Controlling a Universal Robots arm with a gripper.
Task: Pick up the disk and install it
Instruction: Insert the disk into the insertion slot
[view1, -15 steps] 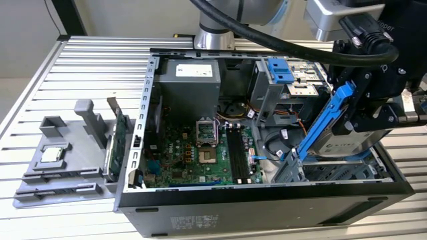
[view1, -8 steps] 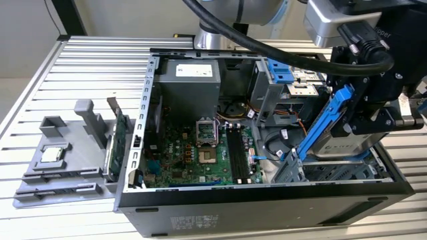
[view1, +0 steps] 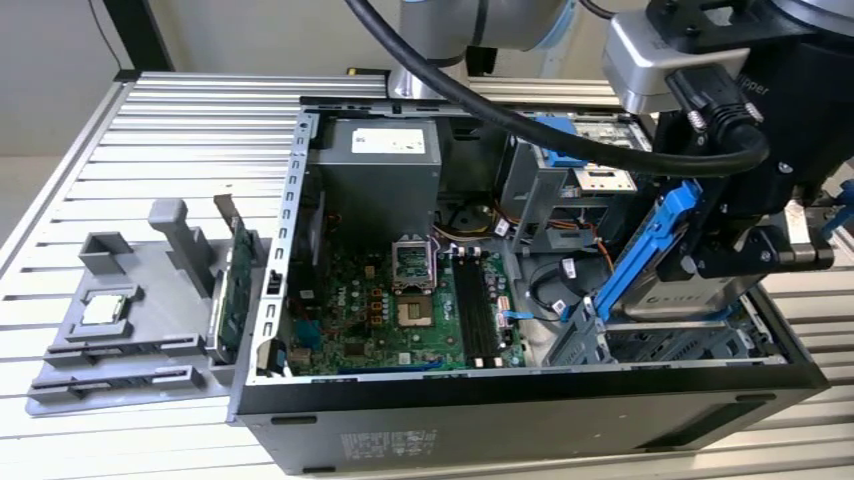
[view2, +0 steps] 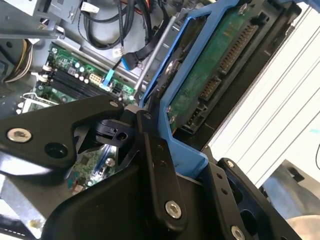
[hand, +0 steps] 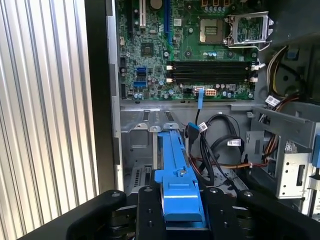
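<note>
No print can be read with certainty. In the exterior view, a white label (view1: 388, 141) sits on the grey power supply (view1: 380, 185), at twelve o'clock from the motherboard (view1: 387, 320); its lines are too small to make out. A bare metal plate (view1: 607, 180) stands on the drive cage at about two o'clock. Faint grey characters mark the silver face of the disk (view1: 674, 295) at three o'clock. Pale lettering, partly cut off, runs across the dark wrist housing (view1: 767, 85). A sticker (view1: 358, 441) of fine print lies on the case's outer panel at six o'clock. In the first wrist view, small white tags (hand: 233, 142) hang on the cables, too small to read.
</note>
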